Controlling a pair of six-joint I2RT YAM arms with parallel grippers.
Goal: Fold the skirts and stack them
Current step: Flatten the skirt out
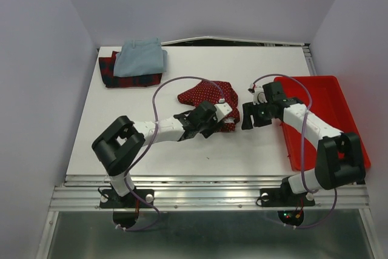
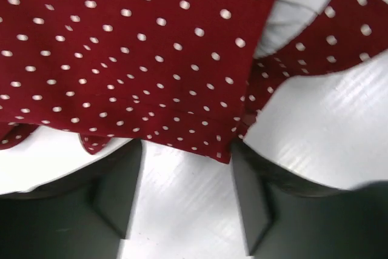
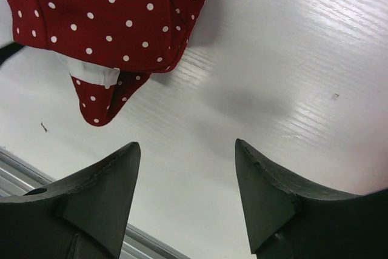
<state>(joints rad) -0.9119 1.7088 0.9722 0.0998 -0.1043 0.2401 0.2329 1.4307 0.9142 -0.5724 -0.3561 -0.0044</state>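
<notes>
Skirts mostly done: the pale blue skirt lies folded on the plaid skirt at the far left corner of the bench. The dotted skirt sits rumpled mid-bench, not yet stacked. The left gripper is spread at its hem; the right gripper is spread just beside it, empty.
</notes>
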